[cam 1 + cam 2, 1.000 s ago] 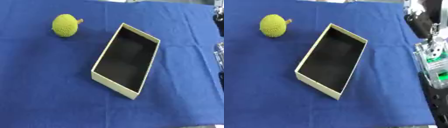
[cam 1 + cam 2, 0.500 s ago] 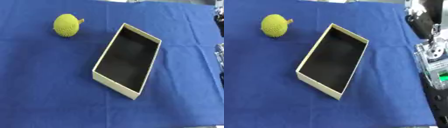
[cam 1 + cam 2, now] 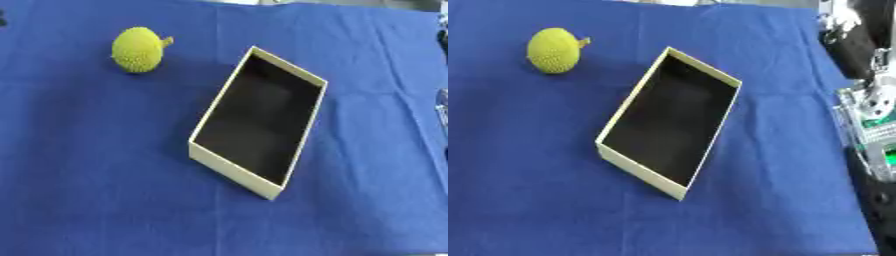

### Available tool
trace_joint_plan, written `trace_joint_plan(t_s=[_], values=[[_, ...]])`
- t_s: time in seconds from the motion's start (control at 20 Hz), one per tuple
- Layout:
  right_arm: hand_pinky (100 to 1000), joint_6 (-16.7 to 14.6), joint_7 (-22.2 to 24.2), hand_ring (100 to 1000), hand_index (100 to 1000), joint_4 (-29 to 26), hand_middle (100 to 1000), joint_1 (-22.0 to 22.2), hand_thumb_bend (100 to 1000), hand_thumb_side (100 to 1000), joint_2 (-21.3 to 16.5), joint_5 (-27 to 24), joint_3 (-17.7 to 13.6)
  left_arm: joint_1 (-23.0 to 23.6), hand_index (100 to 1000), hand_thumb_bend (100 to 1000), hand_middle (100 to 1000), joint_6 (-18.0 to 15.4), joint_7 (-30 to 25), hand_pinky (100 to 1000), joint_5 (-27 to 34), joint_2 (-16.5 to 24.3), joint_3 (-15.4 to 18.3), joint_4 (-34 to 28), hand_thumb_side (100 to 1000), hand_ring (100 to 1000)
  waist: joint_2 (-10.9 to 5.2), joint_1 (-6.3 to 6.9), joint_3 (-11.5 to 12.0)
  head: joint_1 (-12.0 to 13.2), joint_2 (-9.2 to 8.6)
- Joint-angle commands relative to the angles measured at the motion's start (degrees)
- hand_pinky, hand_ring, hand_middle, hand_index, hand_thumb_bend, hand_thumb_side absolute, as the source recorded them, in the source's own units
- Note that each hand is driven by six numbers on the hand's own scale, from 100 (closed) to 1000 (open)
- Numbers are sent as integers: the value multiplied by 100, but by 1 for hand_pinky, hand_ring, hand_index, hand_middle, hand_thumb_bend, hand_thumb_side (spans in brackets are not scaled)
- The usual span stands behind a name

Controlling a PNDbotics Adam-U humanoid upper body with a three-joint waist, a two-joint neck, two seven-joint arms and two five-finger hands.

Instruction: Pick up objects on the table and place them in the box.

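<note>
- Tabletop [image 3: 87,190] covered by a blue cloth, which fills almost the whole of both eye views; the cloth shows a few soft creases toward 3 o'clock.
- Box [image 3: 238,170], cream-walled and open-topped with a dark inside, lies near the middle of the cloth. It is long and narrow and sits askew, its long axis running from about 1 o'clock down to about 7 o'clock. Nothing shows inside it.
- Yellow-green bumpy ball [image 3: 137,49], round and knobbly with a short brownish stub at its upper right, rests on the cloth at about 10 o'clock from the box, well apart from it and touching nothing else.
- The ball's stub points toward 2 o'clock, roughly in the direction of the box's far end.
- Equipment [image 3: 866,107] in black, silver and green shows past the cloth's edge at 3 o'clock in the right eye view; what it is cannot be made out, and it touches neither the box nor the ball.
- Neither the left nor the right hand can be picked out in either view, so whether the fingers are wide, narrow or holding anything cannot be told.
- The ball, the only loose thing on the cloth, is outside the box and lies on the tabletop.
</note>
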Motion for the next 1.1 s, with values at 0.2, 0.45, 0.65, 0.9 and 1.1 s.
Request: trace_joint_plan(t_s=[0.2,0.45,0.65,0.9,1.1], values=[[785,2,24,735,807,-90,646,-90,100,497,-84,-70,-25,-277,885,945,913,-357,-110,986,-237,-216,40,111,224,902,-122,27,-45,88,-57],[785,-1,27,735,807,-90,646,-109,100,496,-61,-92,-23,-339,877,921,915,-374,98,990,-313,-407,67,118,216,895,-123,36,-63,130,-44],[784,-7,32,735,807,-90,646,-138,100,500,-51,-103,-24,-345,867,902,911,-334,305,989,-283,-627,103,29,199,887,-132,71,-80,155,-15],[784,-11,22,735,807,-90,646,-166,100,503,-38,-112,-31,-395,853,883,902,-267,568,982,-201,-829,121,-88,165,872,-113,143,-170,199,11],[784,-15,16,735,807,-90,646,-212,100,508,-17,-121,-34,-436,843,864,896,-188,736,978,-166,-909,149,-104,145,861,-60,202,-293,291,-38]])
